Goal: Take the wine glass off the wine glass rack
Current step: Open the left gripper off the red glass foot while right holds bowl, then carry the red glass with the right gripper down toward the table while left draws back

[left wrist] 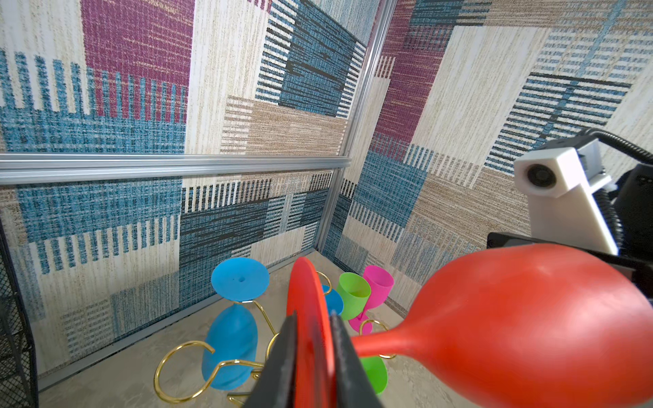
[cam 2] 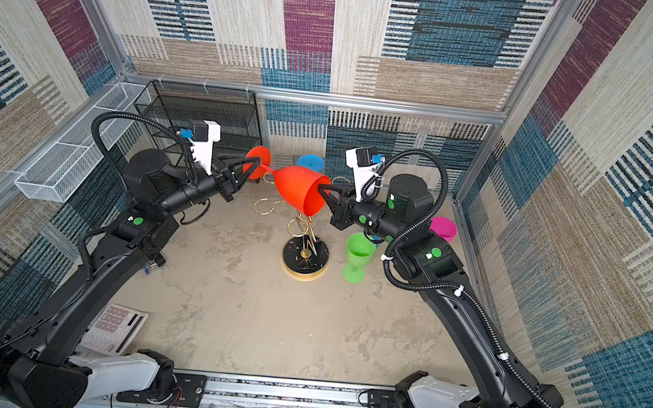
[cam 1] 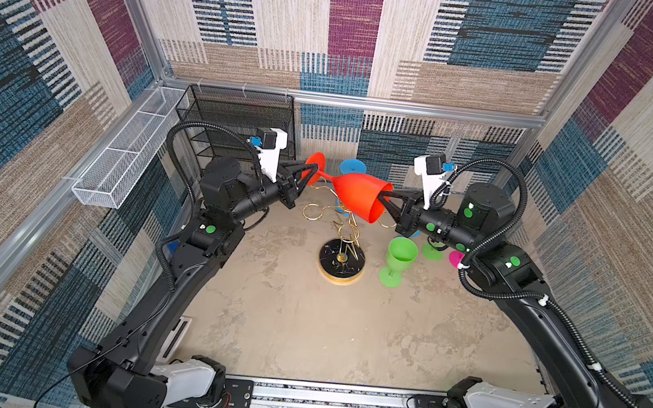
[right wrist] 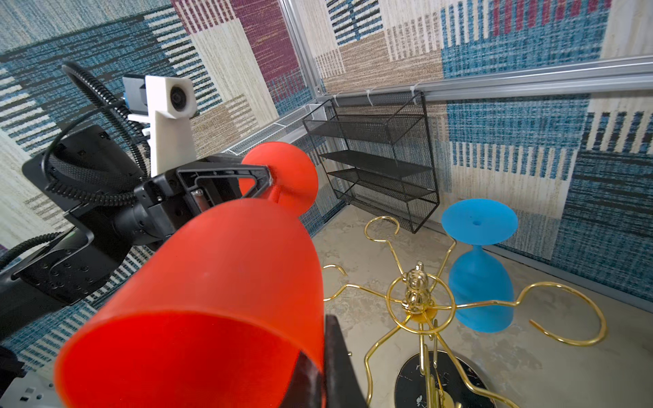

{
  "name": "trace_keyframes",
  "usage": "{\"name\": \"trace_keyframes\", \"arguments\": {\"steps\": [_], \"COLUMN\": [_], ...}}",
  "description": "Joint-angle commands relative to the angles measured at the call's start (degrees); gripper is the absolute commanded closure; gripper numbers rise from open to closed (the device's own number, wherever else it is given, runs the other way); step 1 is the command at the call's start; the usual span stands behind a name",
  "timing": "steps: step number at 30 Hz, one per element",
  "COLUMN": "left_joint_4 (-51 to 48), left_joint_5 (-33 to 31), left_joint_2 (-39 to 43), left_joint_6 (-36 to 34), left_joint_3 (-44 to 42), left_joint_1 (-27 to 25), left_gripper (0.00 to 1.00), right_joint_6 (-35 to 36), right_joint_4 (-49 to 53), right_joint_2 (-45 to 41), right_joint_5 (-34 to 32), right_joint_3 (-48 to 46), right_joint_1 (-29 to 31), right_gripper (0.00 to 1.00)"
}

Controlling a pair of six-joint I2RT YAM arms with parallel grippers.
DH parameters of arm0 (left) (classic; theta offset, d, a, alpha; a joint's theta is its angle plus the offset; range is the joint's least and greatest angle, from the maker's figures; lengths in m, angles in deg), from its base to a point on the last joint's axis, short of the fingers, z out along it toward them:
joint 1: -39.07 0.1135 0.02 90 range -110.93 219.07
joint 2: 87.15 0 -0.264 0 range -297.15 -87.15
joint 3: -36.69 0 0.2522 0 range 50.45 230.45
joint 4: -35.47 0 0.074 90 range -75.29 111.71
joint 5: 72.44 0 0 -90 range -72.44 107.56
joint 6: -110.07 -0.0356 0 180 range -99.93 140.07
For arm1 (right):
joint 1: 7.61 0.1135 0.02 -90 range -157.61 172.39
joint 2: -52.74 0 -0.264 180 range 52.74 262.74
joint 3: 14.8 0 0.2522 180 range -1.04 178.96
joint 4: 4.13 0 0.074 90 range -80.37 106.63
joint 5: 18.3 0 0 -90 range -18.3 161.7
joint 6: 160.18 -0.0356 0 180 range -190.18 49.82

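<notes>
a red plastic wine glass [cam 1: 355, 195] is lying sideways in the air, stretched between the 2 end effectors in both top views. the left end effector [cam 1: 313, 174] is sitting at the glass's round foot. its 2 black fingers [left wrist: 279, 364] are flanking the thin disc and standing slightly spread; whether either is touching the disc i cannot tell. the right end effector [cam 1: 381, 198] is pinching the rim of the bowl, pressed together with 1 finger [right wrist: 339, 360] outside the wall and 1 showing dark through the red plastic inside. the glass's mouth is facing the right end effector and its stem is pointing at the left one.

the gold wire wine glass rack [cam 1: 340, 219], with ring-ended arms and a round black marbled base, is standing on the mottled beige desk [cam 1: 281, 325] below the gap between the 2 end effectors. its arms are sitting under the red glass and apart from it. a blue plastic wine glass [right wrist: 480, 293] is hanging upside down in 1 ring, beyond the right end effector's fingertips. a green plastic wine glass [cam 1: 399, 259] is standing upright on the desk below the right end effector, just beside the rack's base. a black mesh shelf unit [cam 1: 238, 119] is standing behind the left end effector.
</notes>
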Motion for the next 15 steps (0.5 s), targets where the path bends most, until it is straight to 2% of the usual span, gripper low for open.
{"name": "trace_keyframes", "arguments": {"steps": [1,3,9,15], "left_joint_4": [-1.81,-2.26,-0.03,0.10], "left_joint_5": [-3.11,-4.42,-3.09,-2.44], "left_joint_2": [1.53,2.49,5.55,8.19], "left_joint_6": [-4.12,-4.01,-1.06,0.63], "left_joint_3": [-1.05,-2.05,-5.71,-9.48], "left_joint_1": [0.35,1.49,6.17,12.11], "left_gripper": [0.61,0.55,0.40,0.36], "right_joint_6": [-1.03,-0.93,0.81,3.62], "right_joint_4": [-2.23,-1.77,1.10,5.27], "right_joint_2": [-0.88,-1.25,-1.96,-1.65], "right_joint_5": [0.24,-0.22,-1.64,0.01], "right_joint_3": [0.13,-0.05,1.28,3.17], "right_joint_1": [0.04,0.11,0.06,0.44], "right_gripper": [1.00,1.00,1.00,1.00]}}
